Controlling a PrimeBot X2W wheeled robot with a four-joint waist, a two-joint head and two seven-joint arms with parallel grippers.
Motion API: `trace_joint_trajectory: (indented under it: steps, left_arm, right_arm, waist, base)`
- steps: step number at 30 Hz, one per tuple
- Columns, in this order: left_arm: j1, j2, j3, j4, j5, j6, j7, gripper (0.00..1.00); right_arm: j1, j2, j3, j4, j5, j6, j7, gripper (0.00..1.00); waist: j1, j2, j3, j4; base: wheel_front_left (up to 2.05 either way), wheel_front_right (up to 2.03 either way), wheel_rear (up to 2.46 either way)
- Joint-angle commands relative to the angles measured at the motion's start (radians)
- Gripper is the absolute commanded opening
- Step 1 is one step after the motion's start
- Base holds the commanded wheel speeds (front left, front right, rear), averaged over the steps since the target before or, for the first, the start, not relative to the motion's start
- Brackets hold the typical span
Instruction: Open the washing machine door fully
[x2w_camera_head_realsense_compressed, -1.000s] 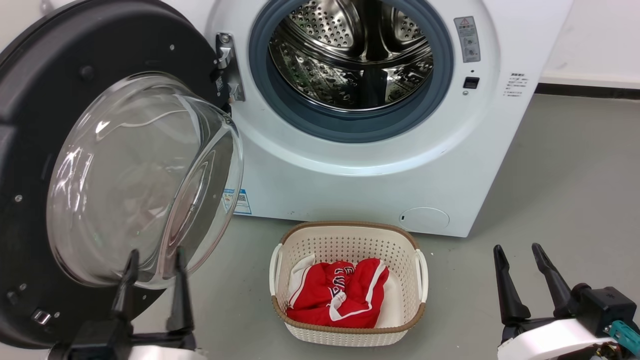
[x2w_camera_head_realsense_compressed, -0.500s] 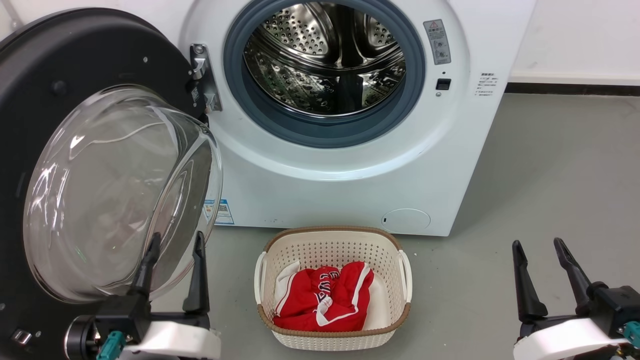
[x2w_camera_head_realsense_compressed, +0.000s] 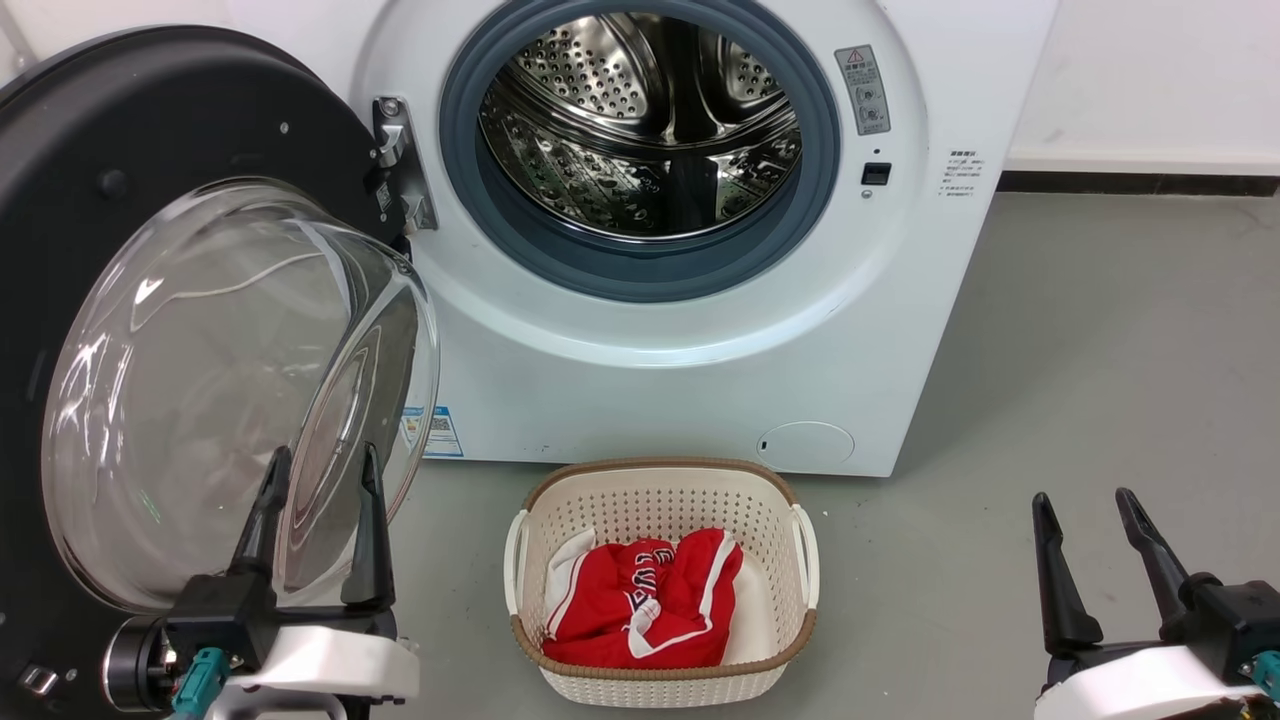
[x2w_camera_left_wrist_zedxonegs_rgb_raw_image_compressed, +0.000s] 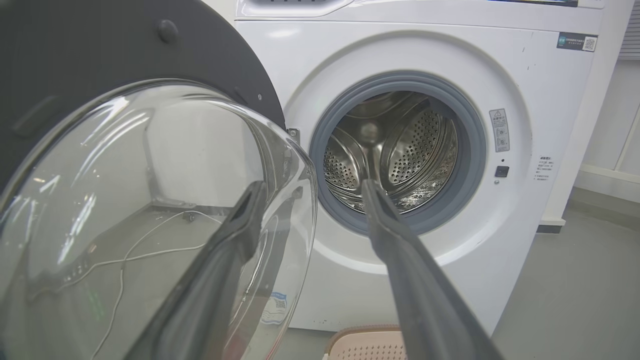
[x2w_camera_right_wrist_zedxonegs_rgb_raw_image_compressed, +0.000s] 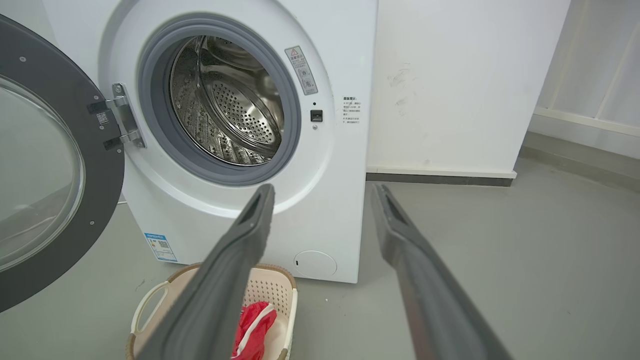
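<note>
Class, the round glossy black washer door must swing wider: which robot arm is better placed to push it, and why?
Left. The left gripper, open, faces the round black glass-bowled door; the right gripper sits far aside.

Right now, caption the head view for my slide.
Washing machine door wide open, steel drum exposed; left gripper and right gripper open; laundry basket holding red garment in front.
</note>
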Motion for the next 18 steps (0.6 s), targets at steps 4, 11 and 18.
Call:
trace_joint_trajectory:
  steps: [4, 11, 18]
  left_arm:
    - [0.017, -0.023, 0.022, 0.014, 0.032, -0.029, -0.002, 1.00]
    - [0.026, -0.053, 0.055, 0.027, 0.065, -0.068, -0.002, 1.00]
    - [0.026, -0.072, 0.084, 0.045, 0.089, -0.097, -0.002, 1.00]
  right_arm:
    - [0.009, 0.002, -0.003, 0.007, -0.004, 0.000, -0.005, 1.00]
    - [0.006, 0.002, -0.003, 0.018, 0.005, 0.000, -0.016, 1.00]
    - [0.003, 0.002, -0.001, 0.030, 0.020, 0.000, -0.025, 1.00]
  waist:
    - [0.0000, -0.0001, -0.002, -0.004]
    - [0.0000, -0.0001, -0.001, -0.008]
    - [0.0000, -0.0001, 0.000, -0.009]
  base:
    - [0.00, 0.00, 0.00]
    - [0.00, 0.00, 0.00]
    - [0.00, 0.00, 0.00]
